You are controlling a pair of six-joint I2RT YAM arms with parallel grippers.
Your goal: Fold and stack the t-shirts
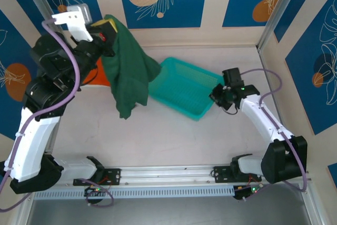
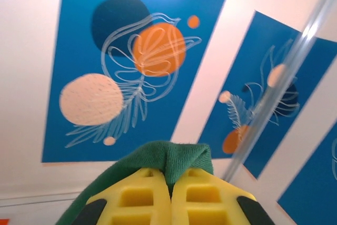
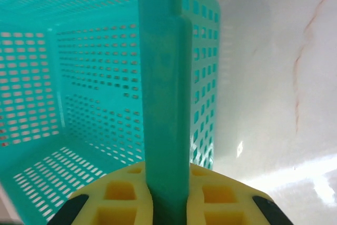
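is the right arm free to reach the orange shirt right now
Probably not: the right tool is shut on the basket rim, and the orange shirt lies far left, behind the green shirt hanging from the left tool.

Two t-shirts are showing: one dark green t-shirt (image 1: 129,67), one orange t-shirt (image 1: 101,77); one teal mesh basket (image 1: 184,85) is showing; two grippers are showing, left gripper (image 1: 108,27) and right gripper (image 1: 216,93).

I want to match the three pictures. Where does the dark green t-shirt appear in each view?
Top external: the dark green t-shirt hangs from the left gripper, upper left.
Left wrist: bottom centre, its fold pinched between the yellow fingers.
Right wrist: the right gripper clamps the teal basket wall.
Shared landmark: blue leaf-print wall panels, top external and left wrist.
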